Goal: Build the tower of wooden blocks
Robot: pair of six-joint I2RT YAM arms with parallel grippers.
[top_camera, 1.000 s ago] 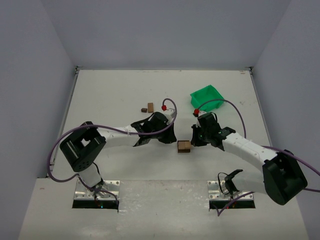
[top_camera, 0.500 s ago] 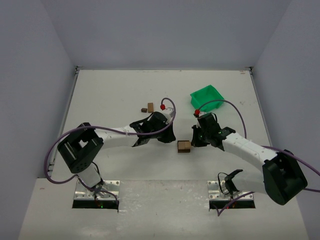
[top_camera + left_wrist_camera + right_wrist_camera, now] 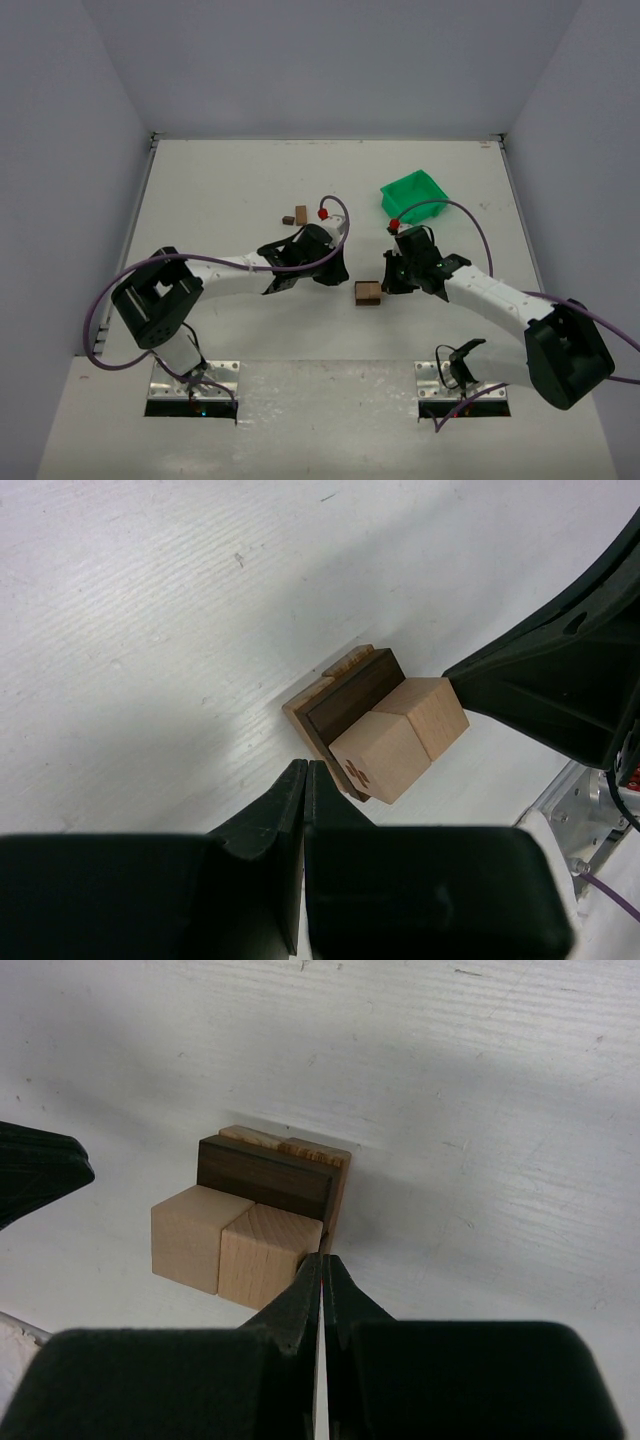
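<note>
Change over the last second: the left arm's elbow swings out to the left and its wrist slides slightly left and far, away from the stack. The right arm does not move, and neither does the stack.

Position: the wood block tower (image 3: 368,292) sits on the white table (image 3: 230,180), mid-table, between the two grippers and touching neither.

Left gripper (image 3: 338,272) — fingers pressed flat together, nothing between them, tips just left of the tower.

Right gripper (image 3: 390,283) — also pinched closed and empty, tips just right of the tower.

Reading: with both grippers empty and the left one easing off, I judge that a placement is finished and the stack stands on its own. Two loose blocks (image 3: 295,216) lie close together on the far left and are probably the next pieces. The green bin (image 3: 413,192) sits on the far right.

Orientation: the tower is low and wider than it is deep. In the overhead view its long axis runs left-right, roughly parallel to the table's near edge.

Build, from the right wrist view: two light cubes (image 3: 235,1240) stand side by side along that axis. A dark brown bar (image 3: 265,1175) lies parallel behind them, with tan pieces beyond it. I cannot tell whether the cubes rest on the bar or stand in front of it.
</note>
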